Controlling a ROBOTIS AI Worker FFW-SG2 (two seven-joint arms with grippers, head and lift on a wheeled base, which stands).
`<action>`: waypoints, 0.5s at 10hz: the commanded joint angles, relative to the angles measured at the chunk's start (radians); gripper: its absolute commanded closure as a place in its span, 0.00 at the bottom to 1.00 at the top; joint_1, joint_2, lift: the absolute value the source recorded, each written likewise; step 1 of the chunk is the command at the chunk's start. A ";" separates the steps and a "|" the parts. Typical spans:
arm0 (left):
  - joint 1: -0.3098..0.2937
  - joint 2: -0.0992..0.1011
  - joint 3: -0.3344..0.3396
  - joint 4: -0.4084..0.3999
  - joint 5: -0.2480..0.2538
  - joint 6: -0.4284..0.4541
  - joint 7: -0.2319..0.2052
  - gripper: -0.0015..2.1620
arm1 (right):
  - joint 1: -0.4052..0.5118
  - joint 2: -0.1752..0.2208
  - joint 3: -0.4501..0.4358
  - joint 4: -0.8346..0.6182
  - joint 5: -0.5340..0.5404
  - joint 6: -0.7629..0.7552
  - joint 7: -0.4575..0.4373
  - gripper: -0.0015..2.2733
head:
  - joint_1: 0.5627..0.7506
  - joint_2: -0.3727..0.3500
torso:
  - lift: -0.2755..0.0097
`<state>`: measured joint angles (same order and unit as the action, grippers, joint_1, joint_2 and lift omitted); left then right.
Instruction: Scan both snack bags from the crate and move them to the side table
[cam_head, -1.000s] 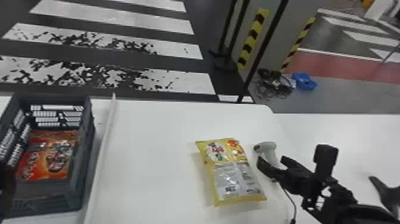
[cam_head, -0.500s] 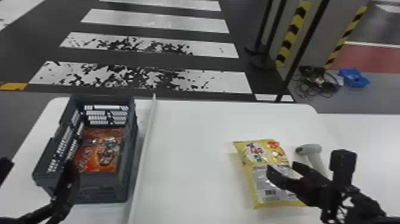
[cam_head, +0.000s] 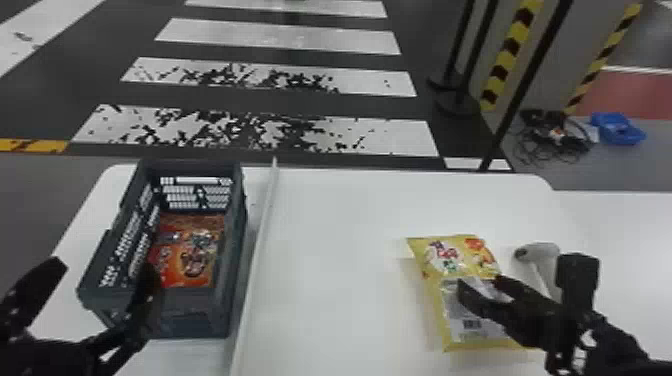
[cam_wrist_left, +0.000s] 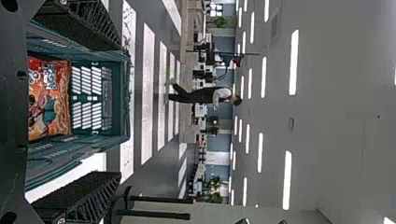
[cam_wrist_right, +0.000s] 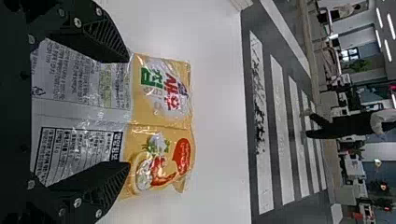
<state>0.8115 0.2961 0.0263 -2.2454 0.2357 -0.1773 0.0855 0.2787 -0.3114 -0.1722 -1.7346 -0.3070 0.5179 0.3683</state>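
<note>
Released and spread wide, my left pincer is hovering at the near left part of the grey crate. One finger is showing in front of the crate's near left corner, and the other is standing off to its left. Inside the crate, the red-orange snack bag is lying flat on the bottom, its printed side facing up. In my left wrist view, I am seeing the bag and the crate's slotted end wall in line with the gap between my fingers, and neither finger is touching the bag.

Over on the right, my other pincer is hanging above the yellow snack bag, its two fingers parted and clenching nothing. That bag is resting flat on the white table, well apart from the crate, its pale label turned upward. My right wrist view is showing the label's end of the bag between and beneath my fingers.

Just to the right of the yellow bag, the light grey scanner is sitting, partly hidden behind my right arm. Between the crate and the yellow bag, a long white strip is running across the table, near the crate's right side.
</note>
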 joint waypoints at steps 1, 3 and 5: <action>-0.015 0.002 0.001 0.012 0.011 0.020 0.000 0.02 | -0.021 -0.002 0.013 0.046 0.009 0.015 0.000 0.23 | 0.70 0.39 | 0.63; -0.028 0.002 0.001 0.026 0.014 0.020 0.000 0.02 | -0.046 0.000 0.016 0.089 0.017 0.018 0.000 0.99 | 0.70 0.38 | 0.63; -0.045 0.002 0.001 0.038 0.024 0.020 0.000 0.02 | -0.003 0.000 0.011 0.052 0.048 -0.101 -0.005 0.99 | 0.70 0.38 | 0.63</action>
<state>0.7717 0.2976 0.0276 -2.2106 0.2579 -0.1571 0.0858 0.2609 -0.3114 -0.1563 -1.6651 -0.2681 0.4447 0.3640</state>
